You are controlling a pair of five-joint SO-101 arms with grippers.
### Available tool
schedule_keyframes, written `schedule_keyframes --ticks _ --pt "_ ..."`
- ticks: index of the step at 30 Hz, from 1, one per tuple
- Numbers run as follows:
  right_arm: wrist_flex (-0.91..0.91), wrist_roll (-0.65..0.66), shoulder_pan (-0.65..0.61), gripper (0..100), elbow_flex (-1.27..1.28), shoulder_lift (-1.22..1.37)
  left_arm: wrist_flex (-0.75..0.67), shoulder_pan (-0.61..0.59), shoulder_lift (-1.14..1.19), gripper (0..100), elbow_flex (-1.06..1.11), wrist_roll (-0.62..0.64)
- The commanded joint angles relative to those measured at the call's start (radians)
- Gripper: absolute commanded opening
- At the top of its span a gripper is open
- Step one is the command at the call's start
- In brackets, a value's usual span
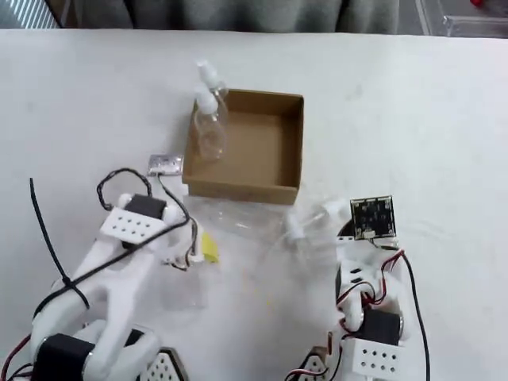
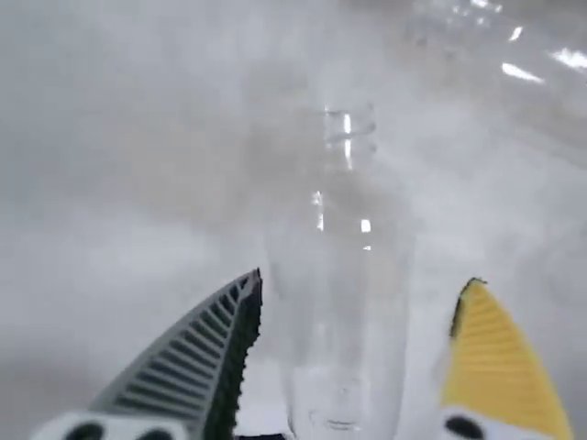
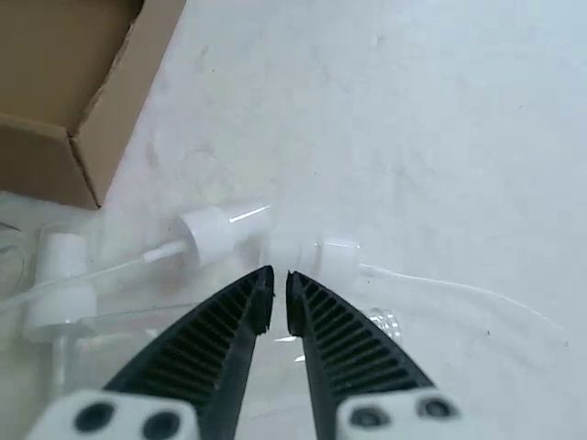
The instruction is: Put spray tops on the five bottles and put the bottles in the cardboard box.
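Note:
A clear bottle (image 2: 344,302) without a top lies between the fingers of my left gripper (image 2: 362,280), which is open around it. In the high view that gripper (image 1: 205,248) is just in front of the cardboard box (image 1: 282,163). Two bottles with spray tops (image 1: 209,119) lean at the box's left wall. My right gripper (image 3: 275,277) is shut with nothing in it, its tips just short of two loose white spray tops (image 3: 215,229) (image 3: 335,258) on the table. A third top (image 3: 60,275) lies loose by a clear bottle lying beside them.
More clear bottles (image 1: 238,218) lie on the white table (image 1: 413,111) between the arms and the box front. My left arm's camera board is by the box's left front corner. The box corner (image 3: 83,137) stands close to my right gripper.

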Motion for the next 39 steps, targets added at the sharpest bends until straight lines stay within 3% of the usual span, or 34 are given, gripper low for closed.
schedule_keyframes --ticks 1,16,27,30,35,39 --pt "-0.018 0.012 0.013 1.5 0.009 -0.001 -0.029 0.021 0.021 32 -0.060 0.018" --pt "-0.018 0.012 0.013 1.5 0.009 -0.001 -0.037 0.021 0.189 31 -0.152 0.017" --pt "-0.022 0.012 0.013 1.5 0.009 -0.001 -0.097 0.081 0.189 31 -0.074 0.026" --pt "-0.022 0.012 0.013 1.5 0.009 -0.001 -0.135 0.084 0.189 23 -0.046 0.028" --pt "-0.022 0.012 0.013 1.5 0.009 -0.001 -0.135 0.076 0.189 1 -0.054 0.017" --pt "-0.022 0.012 0.012 1.5 0.009 -0.001 -0.130 0.076 0.188 3 -0.054 0.014"
